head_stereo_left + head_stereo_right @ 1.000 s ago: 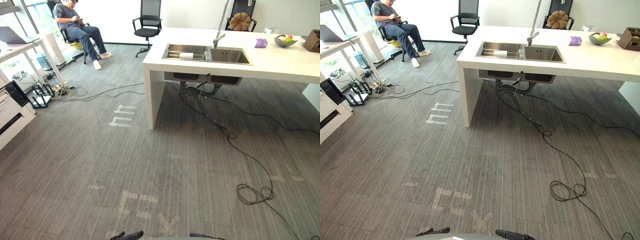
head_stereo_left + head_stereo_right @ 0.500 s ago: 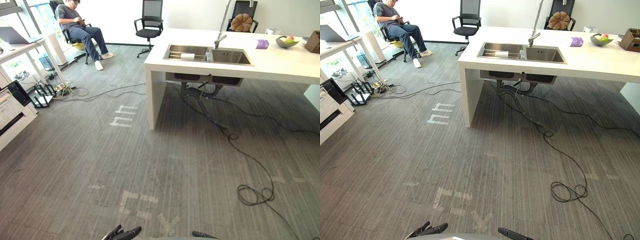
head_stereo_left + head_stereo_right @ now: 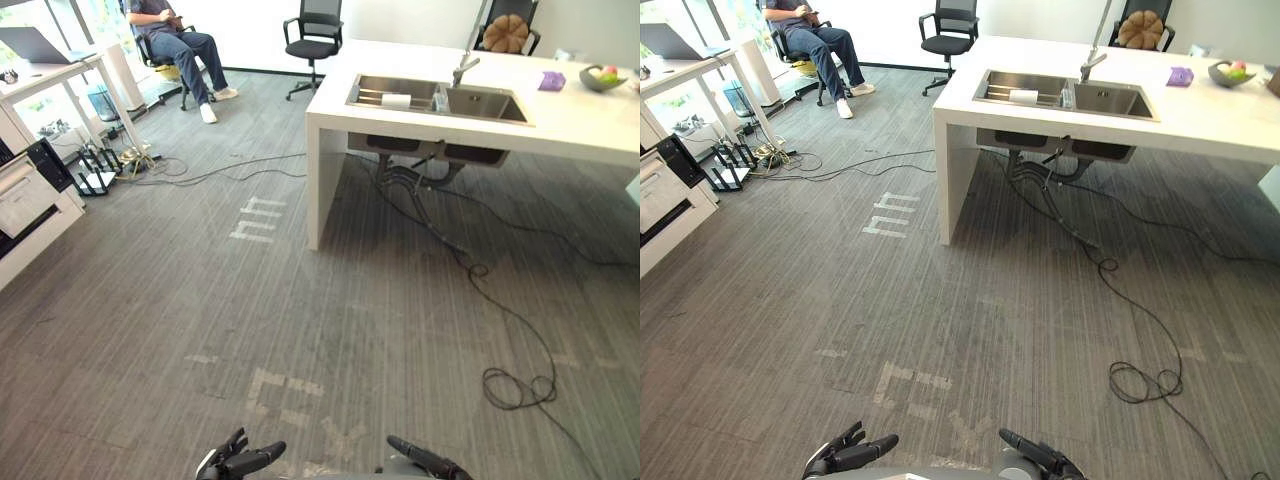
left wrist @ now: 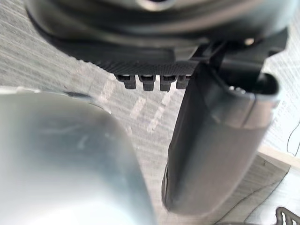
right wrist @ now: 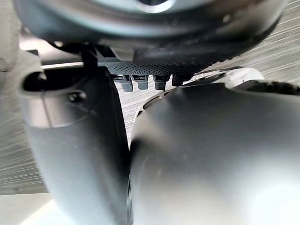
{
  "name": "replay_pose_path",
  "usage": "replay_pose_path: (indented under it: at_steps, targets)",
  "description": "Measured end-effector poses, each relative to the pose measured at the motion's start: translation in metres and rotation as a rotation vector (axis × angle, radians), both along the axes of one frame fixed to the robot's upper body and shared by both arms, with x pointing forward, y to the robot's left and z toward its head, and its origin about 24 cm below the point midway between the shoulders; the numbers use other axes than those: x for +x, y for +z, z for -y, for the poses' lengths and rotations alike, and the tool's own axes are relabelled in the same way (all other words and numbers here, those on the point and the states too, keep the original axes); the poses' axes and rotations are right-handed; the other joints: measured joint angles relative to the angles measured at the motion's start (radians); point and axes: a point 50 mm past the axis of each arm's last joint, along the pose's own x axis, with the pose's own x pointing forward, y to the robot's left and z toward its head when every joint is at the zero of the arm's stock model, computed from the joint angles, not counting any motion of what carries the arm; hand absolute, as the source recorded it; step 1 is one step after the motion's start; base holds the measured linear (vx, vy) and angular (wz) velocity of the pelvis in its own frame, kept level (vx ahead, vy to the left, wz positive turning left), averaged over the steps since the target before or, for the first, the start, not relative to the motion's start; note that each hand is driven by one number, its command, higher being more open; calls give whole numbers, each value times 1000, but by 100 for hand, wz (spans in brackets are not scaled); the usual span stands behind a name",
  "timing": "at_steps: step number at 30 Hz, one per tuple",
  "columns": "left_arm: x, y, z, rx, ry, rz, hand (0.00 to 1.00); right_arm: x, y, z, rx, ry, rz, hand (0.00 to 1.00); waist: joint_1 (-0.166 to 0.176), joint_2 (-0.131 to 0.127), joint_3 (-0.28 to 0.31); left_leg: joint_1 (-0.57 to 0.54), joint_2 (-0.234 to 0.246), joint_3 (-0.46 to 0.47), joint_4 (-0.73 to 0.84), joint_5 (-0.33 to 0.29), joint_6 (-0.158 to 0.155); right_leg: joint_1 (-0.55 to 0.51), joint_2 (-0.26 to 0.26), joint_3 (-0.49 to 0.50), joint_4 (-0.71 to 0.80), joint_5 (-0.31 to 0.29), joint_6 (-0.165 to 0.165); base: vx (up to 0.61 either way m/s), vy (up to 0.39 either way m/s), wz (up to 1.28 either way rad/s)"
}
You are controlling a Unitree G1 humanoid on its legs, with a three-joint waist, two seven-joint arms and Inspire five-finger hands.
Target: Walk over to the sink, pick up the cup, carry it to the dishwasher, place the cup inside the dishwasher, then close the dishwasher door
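Observation:
A steel double sink (image 3: 440,100) is set in a white counter (image 3: 560,125) far ahead on the right. Something white and cup-like (image 3: 397,101) lies on its side in the left basin, beside the tap (image 3: 465,65). At the left edge stands a white appliance (image 3: 25,195) with a black panel (image 3: 50,165). My left hand (image 3: 240,460) and right hand (image 3: 425,460) hang low at the bottom edge, far from the sink. Their fingers are straight and hold nothing; the wrist views show only floor past the left hand (image 4: 220,140) and the right hand (image 5: 75,154).
A person (image 3: 185,35) sits on a chair at the back left, near an empty office chair (image 3: 315,35). Cables (image 3: 510,385) trail across the floor from under the sink. A desk with a laptop (image 3: 50,60) stands left. A fruit bowl (image 3: 603,78) sits on the counter.
The whole picture has shifted: the camera moved, so the counter now sits further right and slightly higher. Both hands show more at the bottom edge.

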Motion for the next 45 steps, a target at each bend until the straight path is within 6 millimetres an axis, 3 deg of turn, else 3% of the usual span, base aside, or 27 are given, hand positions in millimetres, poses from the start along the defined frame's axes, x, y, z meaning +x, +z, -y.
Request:
replay_pose_path:
  at_steps: [3, 7, 8, 9, 10, 11, 12, 13, 15, 16, 17, 18, 21, 24, 25, 26, 28, 29, 30, 32, 34, 38, 39, 41, 42, 44, 45]
  targets:
    - [4, 0, 1, 0, -20, -33, 100, 4, 2, 1, 8, -43, 30, 100, -4, 6, 17, 9, 37, -6, 22, -41, -16, -80, 20, -34, -116, 14, 4, 259, -62, -3]
    - [16, 1, 1, 36, -69, -34, 100, 12, 6, -1, 23, -64, 81, 100, -9, 8, 46, 67, 107, -7, 114, -181, -81, -177, 73, 16, -258, 143, -3, 401, -194, 4]
    - [16, 1, 2, 42, -82, -30, 100, 11, 6, -1, 30, -71, 88, 100, -10, 6, 45, 99, 112, -10, 151, -230, -109, -172, 70, 18, -261, 149, -9, 481, -259, 14]
    - [16, 2, 2, 43, -84, -28, 100, 11, 7, -1, 32, -70, 90, 100, -11, 4, 43, 111, 113, -11, 156, -243, -114, -166, 67, 18, -262, 146, -11, 559, -298, 28]
    - [18, 2, 7, 40, -90, -18, 100, 10, 8, -1, 40, -88, 93, 100, -15, 3, 41, 161, 123, -15, 169, -273, -130, -157, 58, 19, -205, 229, -73, 387, -197, 31]
    - [21, 1, 12, 35, -97, -11, 100, 10, 8, 0, 44, -97, 92, 100, -17, 13, 41, 167, 129, -13, 181, -273, -130, -160, 59, 11, -167, 222, -100, 620, -323, 36]
    - [25, 1, 26, 12, -116, 9, 100, 14, 11, 5, 41, -97, 100, 100, -23, 48, 35, 157, 166, -8, 226, -264, -128, -162, 81, -12, -122, 160, -112, 729, -393, 9]
    - [29, 2, 33, 15, -134, 24, 100, 19, 12, 6, 47, -89, 100, 100, -21, 64, 25, 141, 193, -11, 278, -234, -129, -156, 108, -19, -105, 121, -135, 709, -389, -5]
    - [33, 3, 35, 18, -138, 28, 100, 23, 12, 4, 54, -71, 89, 100, -24, 68, 23, 95, 226, -26, 437, -150, -134, -103, 148, -23, -121, 70, -148, 619, -331, -15]
    - [37, 5, 36, 17, -137, 45, 100, 23, 11, 4, 58, -67, 84, 100, -27, 75, 23, 15, 251, -70, 633, -50, -170, -44, 179, -29, -165, 54, -157, 535, -262, -8]
    - [39, 6, 36, 18, -133, 57, 100, 23, 11, 4, 53, -59, 81, 100, -26, 78, 23, -35, 262, -87, 749, -3, -210, -12, 197, -28, -196, 50, -162, 639, -228, -11]
    - [46, 11, 37, 16, -113, 98, 100, 24, 11, 2, 41, -34, 76, 100, -24, 86, 25, -154, 288, -86, 1028, 7, -228, 79, 235, -25, -265, 43, -172, 522, -145, -12]
    - [56, 19, 36, 25, -110, 156, 100, 25, 10, -2, 28, -4, 73, 100, -11, 66, 40, -275, 282, -31, 1201, -34, -202, 235, 256, -4, -373, 43, -172, 496, -107, -18]
    - [68, 30, 39, 6, -89, 231, 100, 27, 10, -3, 7, 12, 64, 100, 13, 61, 44, -424, 248, 52, 1042, -122, -149, 349, 254, 40, -476, 49, -162, 409, -8, -36]
    - [70, 33, 39, -5, -75, 258, 100, 29, 11, -4, 7, 22, 67, 100, 29, 56, 48, -460, 236, 99, 897, -150, -111, 373, 243, 68, -497, 50, -161, 428, 94, -75]
    - [71, 34, 41, -17, -70, 275, 100, 35, 12, -6, 14, 26, 81, 100, 41, 49, 52, -462, 212, 147, 672, -144, -105, 393, 222, 98, -507, 50, -161, 420, 122, -82]
    - [70, 33, 43, -20, -73, 275, 100, 40, 13, -11, 27, 29, 108, 100, 45, 49, 52, -455, 188, 192, 368, -46, -106, 422, 203, 129, -525, 39, -141, 479, 213, -84]
    - [70, 33, 43, -15, -73, 292, 100, 43, 13, -17, 39, 45, 139, 100, 62, 41, 54, -439, 178, 220, 261, 122, -93, 464, 179, 171, -547, 5, -94, 453, 225, -85]
    - [69, 32, 46, -20, -69, 289, 100, 43, 13, -21, 48, 58, 142, 100, 62, 37, 51, -425, 167, 225, 253, 168, -47, 479, 173, 185, -553, -2, -83, 556, 297, -52]
    - [76, 32, 43, 1, -73, 304, 100, 45, 12, -38, 78, 120, 152, 100, 47, -1, 51, -428, 123, 232, 299, 106, -16, 475, 122, 199, -529, 6, -81, 489, 265, 6]
    - [78, 31, 41, 16, -75, 310, 100, 45, 11, -43, 90, 137, 139, 100, 56, -11, 50, -425, 116, 235, 375, 47, 10, 479, 99, 224, -476, 7, -79, 405, 205, 9]
    - [76, 27, 37, 83, -134, 301, 100, 42, 9, -53, 171, 164, 112, 100, 62, -23, 23, -375, 100, 248, 388, -30, 6, 433, 81, 260, -310, 38, -41, 300, 133, -8]
    - [74, 26, 36, 112, -172, 283, 100, 42, 9, -54, 187, 151, 103, 100, 56, -32, 14, -334, 83, 258, 350, -41, 0, 377, 63, 263, -170, 50, -21, 230, 106, -20]
    - [70, 23, 33, 156, -186, 266, 100, 49, 9, -53, 197, 123, 92, 100, 51, -43, 8, -236, 60, 292, 282, -63, -12, 267, 16, 269, 102, 154, 110, 243, 117, -50]
    - [65, 21, 29, 207, -139, 253, 100, 56, 11, -49, 186, 126, 105, 100, 46, -34, 11, -126, 52, 328, 223, -74, -24, 160, -38, 243, 364, 229, 103, 223, 114, -67]
    - [66, 21, 27, 237, -79, 254, 100, 60, 13, -46, 180, 137, 121, 100, 40, -33, 8, -66, 50, 343, 186, -77, -30, 99, -76, 183, 471, 197, 51, 231, 99, -42]
    - [70, 25, 23, 281, -15, 273, 100, 64, 15, -44, 172, 145, 133, 100, 29, -32, -1, -30, 53, 347, 156, -70, -32, 45, -97, 126, 484, 155, 6, 207, 55, -9]
